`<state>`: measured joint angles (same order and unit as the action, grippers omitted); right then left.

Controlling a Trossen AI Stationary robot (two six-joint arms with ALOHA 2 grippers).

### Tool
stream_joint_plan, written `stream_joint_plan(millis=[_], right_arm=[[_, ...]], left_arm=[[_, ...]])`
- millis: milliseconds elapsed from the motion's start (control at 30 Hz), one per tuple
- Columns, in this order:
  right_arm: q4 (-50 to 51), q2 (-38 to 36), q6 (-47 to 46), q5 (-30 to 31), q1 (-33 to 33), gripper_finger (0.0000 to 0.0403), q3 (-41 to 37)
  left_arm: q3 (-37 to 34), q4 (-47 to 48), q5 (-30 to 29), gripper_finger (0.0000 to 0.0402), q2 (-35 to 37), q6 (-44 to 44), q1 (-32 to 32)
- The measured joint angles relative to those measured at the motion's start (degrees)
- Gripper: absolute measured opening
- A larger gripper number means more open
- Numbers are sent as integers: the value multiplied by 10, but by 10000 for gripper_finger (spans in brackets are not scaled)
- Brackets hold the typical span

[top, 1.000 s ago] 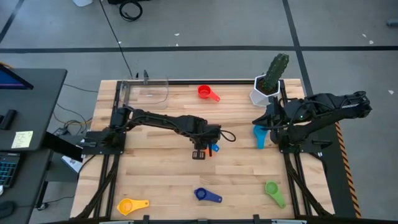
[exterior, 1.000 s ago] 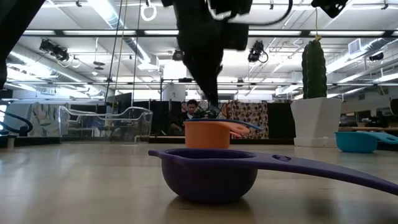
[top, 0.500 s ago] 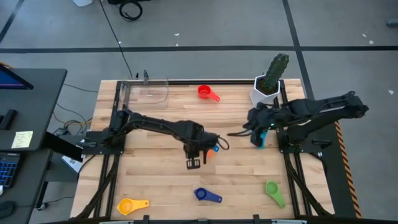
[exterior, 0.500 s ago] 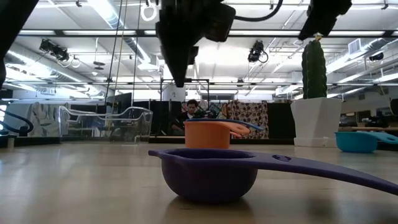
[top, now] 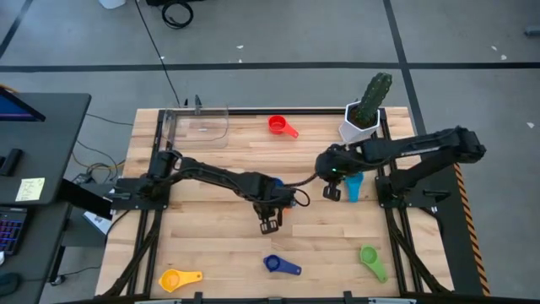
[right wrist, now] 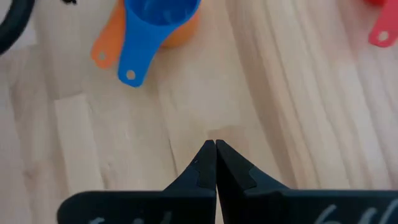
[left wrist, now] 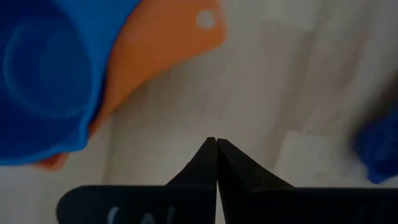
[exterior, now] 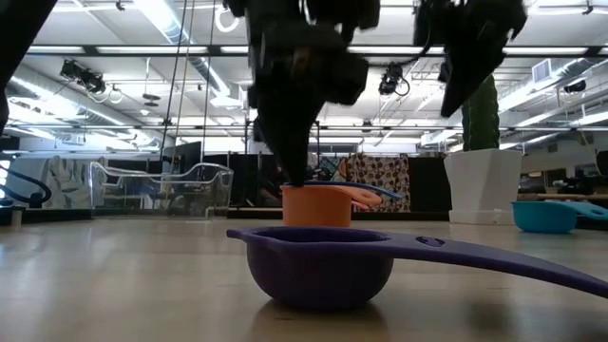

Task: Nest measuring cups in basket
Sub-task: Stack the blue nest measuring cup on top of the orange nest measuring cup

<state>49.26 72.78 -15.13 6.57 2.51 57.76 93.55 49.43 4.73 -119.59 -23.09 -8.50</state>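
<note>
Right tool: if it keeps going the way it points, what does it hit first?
Likely bare table. The shut right tool aims at the boards; the blue cup nested in the orange cup lies farther on, slightly off-line. Depth unclear.

A blue cup (right wrist: pixel 160 15) nests in an orange cup (left wrist: pixel 163 43) on the pale wood table (top: pixel 211 245).

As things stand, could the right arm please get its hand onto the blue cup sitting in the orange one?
Probably yes: the right hand, shut and empty, hangs over bare table beside the blue cup nested in the orange cup. The left hand nearby crowds that side.
</note>
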Motion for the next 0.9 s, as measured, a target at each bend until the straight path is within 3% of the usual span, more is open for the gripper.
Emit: stream_joint_plan(millis=[133,467,900], right_arm=[[-78,19,35,-50,-30,1,-38],[-224,40,57,-97,-72,1,-114],[-278,112,121,-106,-84,1,-120]], left_arm=[[-29,-54,-3,2,0,-10,4],[-60,-101,-26,3,0,-15,-1],[-60,-161,-45,4,0,2,3]])
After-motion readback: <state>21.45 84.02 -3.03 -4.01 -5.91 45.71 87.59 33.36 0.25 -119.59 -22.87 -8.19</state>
